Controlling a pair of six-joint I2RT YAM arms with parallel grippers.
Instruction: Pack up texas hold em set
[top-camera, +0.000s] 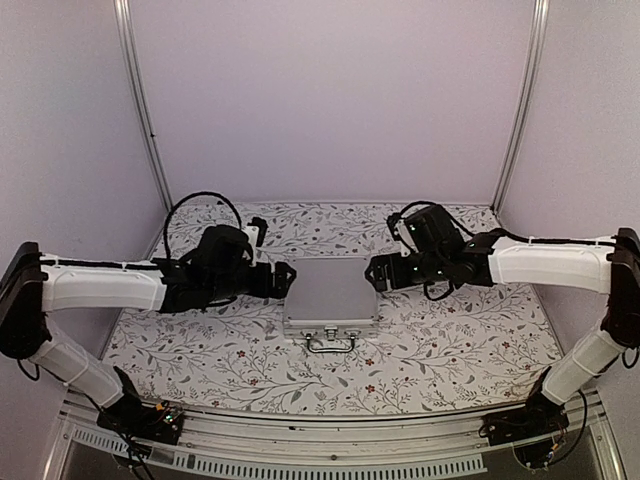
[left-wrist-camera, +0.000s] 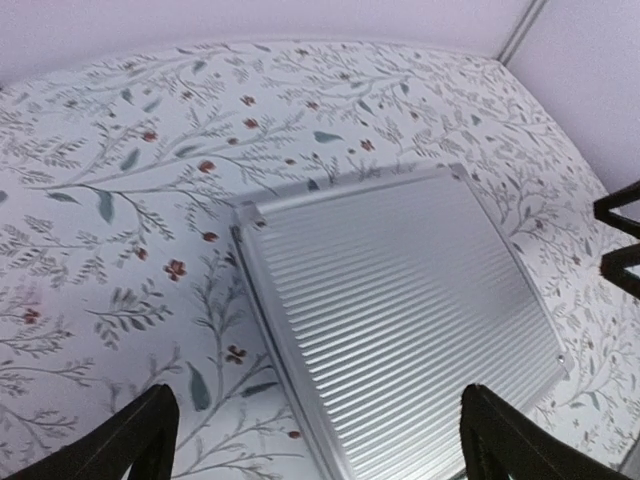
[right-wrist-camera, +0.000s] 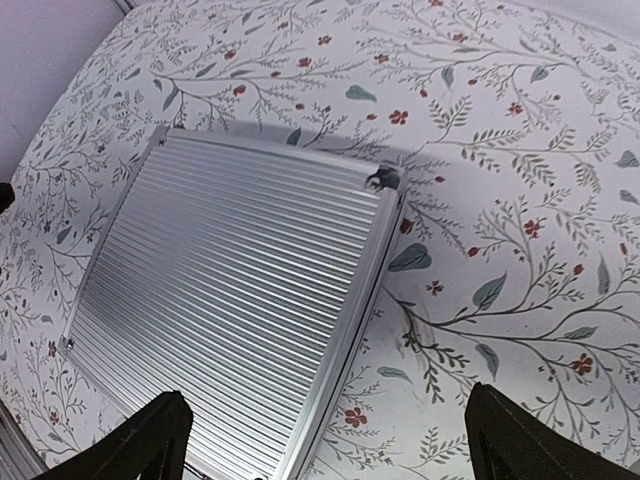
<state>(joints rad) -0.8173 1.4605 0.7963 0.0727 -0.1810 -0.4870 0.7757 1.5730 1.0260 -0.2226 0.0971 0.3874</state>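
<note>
The silver ribbed aluminium briefcase (top-camera: 328, 292) lies flat and closed in the middle of the table, with its handle (top-camera: 330, 344) facing the near edge. It also shows in the left wrist view (left-wrist-camera: 400, 320) and the right wrist view (right-wrist-camera: 230, 290). My left gripper (top-camera: 283, 280) is open and empty, hovering over the case's left edge (left-wrist-camera: 315, 420). My right gripper (top-camera: 372, 272) is open and empty, hovering over the case's right edge (right-wrist-camera: 328, 420). Chips, card decks, dice and tokens are out of view.
A floral tablecloth (top-camera: 440, 340) covers the table. Pale walls with two metal posts (top-camera: 150, 130) close the back and sides. A metal rail (top-camera: 320, 440) runs along the near edge by the arm bases.
</note>
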